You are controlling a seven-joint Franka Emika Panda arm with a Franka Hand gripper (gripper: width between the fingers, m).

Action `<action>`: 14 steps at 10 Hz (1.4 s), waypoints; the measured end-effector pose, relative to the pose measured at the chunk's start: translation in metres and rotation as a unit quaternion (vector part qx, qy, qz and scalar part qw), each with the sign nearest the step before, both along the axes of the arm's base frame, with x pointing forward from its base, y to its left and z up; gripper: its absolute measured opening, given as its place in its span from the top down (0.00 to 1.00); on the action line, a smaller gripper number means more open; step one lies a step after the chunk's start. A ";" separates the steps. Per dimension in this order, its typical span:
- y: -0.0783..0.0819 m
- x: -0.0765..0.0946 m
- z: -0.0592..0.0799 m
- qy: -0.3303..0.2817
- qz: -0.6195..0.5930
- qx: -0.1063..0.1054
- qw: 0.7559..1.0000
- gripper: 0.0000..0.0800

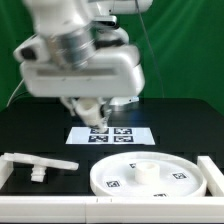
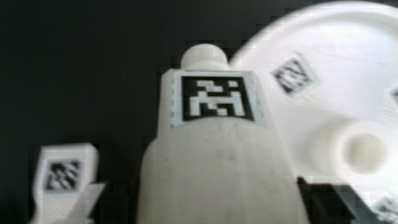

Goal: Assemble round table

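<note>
Your round disc (image 1: 160, 165) lies flat in front, toward the exterior view's right. The T-shaped foot (image 1: 38, 165) lies well off to its left. The leg (image 2: 214, 150) looms close before the wrist camera. The gripper (image 1: 97, 114) hangs over the marker board (image 1: 145, 136), and it is clamping the leg.

Disc (image 1: 150, 180) flat — foot piece (image 1: 40, 163) apart — leg (image 2: 210, 150) tagged, white.

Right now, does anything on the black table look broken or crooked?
Nothing stands out. The large round white plastic disc lies flat, and the white T-shaped foot piece lies flat too, apart from it. No damage shows.
</note>
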State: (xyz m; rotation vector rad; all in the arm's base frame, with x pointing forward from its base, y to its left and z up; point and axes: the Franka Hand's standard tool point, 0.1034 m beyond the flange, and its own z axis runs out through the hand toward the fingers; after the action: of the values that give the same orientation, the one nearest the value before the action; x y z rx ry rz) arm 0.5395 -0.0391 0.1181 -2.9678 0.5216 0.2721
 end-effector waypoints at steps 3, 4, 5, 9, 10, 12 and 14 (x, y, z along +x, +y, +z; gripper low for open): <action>0.001 0.010 -0.003 -0.090 -0.002 -0.033 0.995 0.49; 0.001 0.013 -0.003 -0.131 -0.001 -0.050 0.990 0.49; 0.006 0.015 -0.004 -0.166 -0.004 -0.066 0.984 0.49; 0.094 0.020 -0.011 -0.269 -0.020 -0.084 0.959 0.49; 0.095 0.023 -0.011 -0.293 -0.010 -0.093 0.952 0.49; 0.094 0.021 -0.013 -0.288 -0.009 -0.095 0.953 0.49; 0.090 0.024 -0.014 -0.288 0.013 -0.105 0.952 0.49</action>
State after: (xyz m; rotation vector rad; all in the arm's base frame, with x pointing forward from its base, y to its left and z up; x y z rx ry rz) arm 0.5636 0.0512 0.1038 -3.0335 0.4512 -0.6709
